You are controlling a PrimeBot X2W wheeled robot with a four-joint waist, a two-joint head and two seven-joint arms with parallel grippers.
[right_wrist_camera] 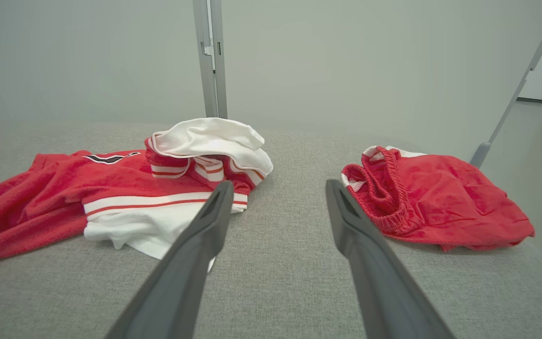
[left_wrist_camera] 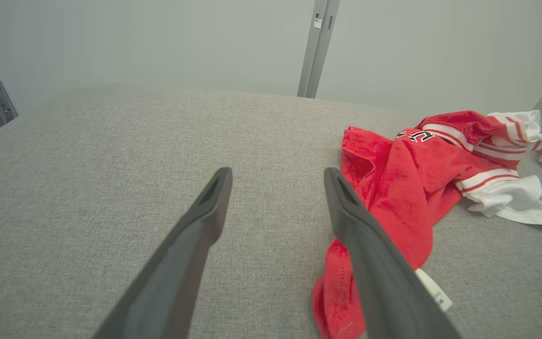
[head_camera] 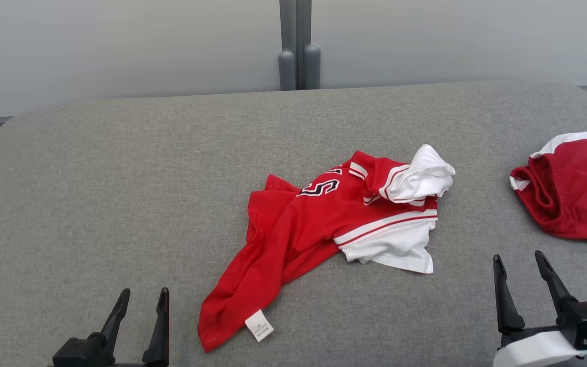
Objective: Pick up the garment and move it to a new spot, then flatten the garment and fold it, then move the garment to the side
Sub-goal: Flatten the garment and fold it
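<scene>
Jersey (head_camera: 303, 224), bright red with white bands, lies crumpled at the middle of the grey cushion (head_camera: 120, 193). My left gripper (head_camera: 145, 290) and right gripper (head_camera: 518, 255) hang over the cushion's near edge, both spread wide and empty. Darker red shorts (head_camera: 574, 193) sit at the cushion's right end.

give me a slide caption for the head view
Crumpled red-and-white jersey on a grey cushion, left gripper and right gripper open in front, a darker red piece at right.
</scene>
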